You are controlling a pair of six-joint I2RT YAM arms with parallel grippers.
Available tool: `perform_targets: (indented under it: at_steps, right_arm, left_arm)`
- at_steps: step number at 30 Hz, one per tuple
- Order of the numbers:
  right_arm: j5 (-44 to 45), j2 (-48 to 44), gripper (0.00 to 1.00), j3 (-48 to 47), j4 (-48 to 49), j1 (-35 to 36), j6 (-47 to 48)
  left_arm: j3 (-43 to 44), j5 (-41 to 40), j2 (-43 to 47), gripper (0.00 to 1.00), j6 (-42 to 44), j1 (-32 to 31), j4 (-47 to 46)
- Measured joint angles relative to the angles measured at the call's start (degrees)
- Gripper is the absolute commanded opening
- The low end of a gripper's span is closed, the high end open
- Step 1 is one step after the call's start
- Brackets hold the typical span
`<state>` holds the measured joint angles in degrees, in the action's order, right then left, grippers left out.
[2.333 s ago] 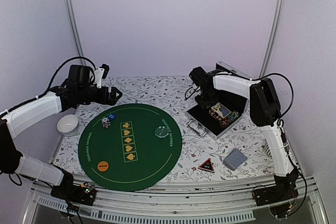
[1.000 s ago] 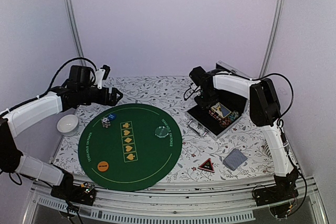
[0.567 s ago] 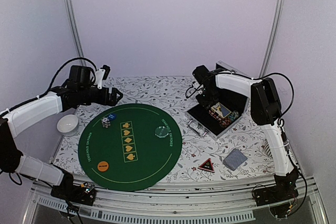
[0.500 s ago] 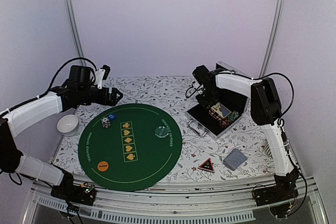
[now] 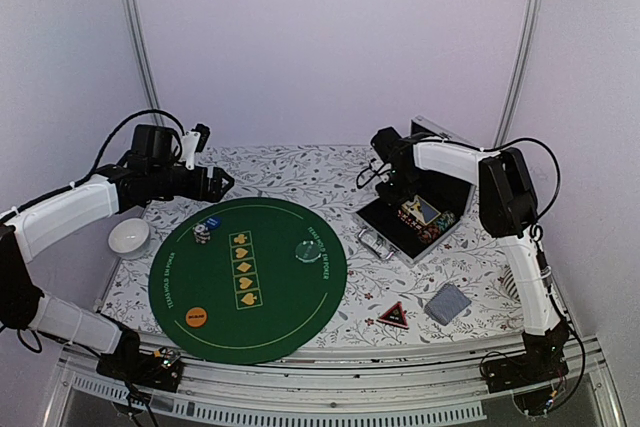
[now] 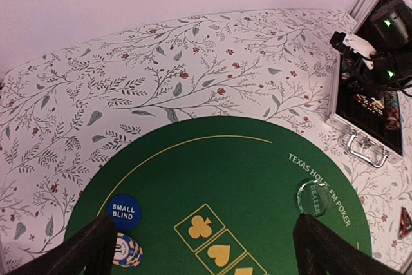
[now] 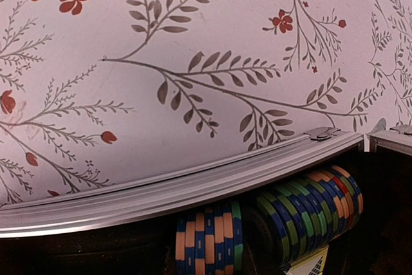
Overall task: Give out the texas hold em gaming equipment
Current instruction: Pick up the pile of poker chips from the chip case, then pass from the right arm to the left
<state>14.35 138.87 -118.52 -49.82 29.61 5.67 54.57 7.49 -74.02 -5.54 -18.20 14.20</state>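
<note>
**Robot dealer poised over chip case with poker layout partly set**

The right arm [image 5: 452, 159] hung over the back-left corner of the open aluminium case [image 5: 420, 232] on the right of the desk [image 5: 300, 169]. Its wrist camera looked straight down on the case rim and the rows of striped chips [image 7: 309, 205] stored on edge just inside, apparently drawing more from the supply. Its jaws were most likely clenched on chips.

The left arm [image 5: 70, 209] hovered above the far-left edge of the green felt mat [image 5: 290, 317], jaws spread wide and grasping nothing, seemingly parked out of the way.

On the mat lay a small chip stack [image 5: 201, 234] just beside a blue small-blind disc [image 5: 212, 220]. A clear dealer disc [image 5: 306, 250] sat right of centre and an orange disc [image 5: 197, 316] near the front-left rim, spaced apart as separate seats would require.

A red-black triangle token [image 5: 392, 314] and the grey-blue-backed cards [image 5: 448, 303] lay off the mat on the floral cloth, judged not yet dealt out.
</note>
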Motion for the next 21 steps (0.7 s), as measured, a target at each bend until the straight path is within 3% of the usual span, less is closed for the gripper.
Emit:
perform_targets:
  at_steps: [7, 15, 18, 21]
  right_arm:
    - [-4.6, -3.2, 0.02, -0.1, -0.7, -0.2, -2.2]
    - [-17.4, -19.5, 0.02, 1.7, -0.6, 1.1, -6.4]
    - [-24.6, -24.7, 0.02, 4.3, 0.2, 3.8, -8.0]
    - [-33.2, -27.7, 0.02, 7.9, 2.4, 8.1, -10.4]
  left_arm:
    - [0.0, 1.3, 0.0, 0.98, 0.0, 0.0, 0.0]
    - [0.0, 6.2, 3.3, 0.92, 0.7, -1.6, -0.3]
    - [0.0, 6.1, 6.3, 0.94, 4.1, -8.1, -0.8]
    - [0.0, 5.0, 9.4, 0.98, 10.7, -20.4, -1.1]
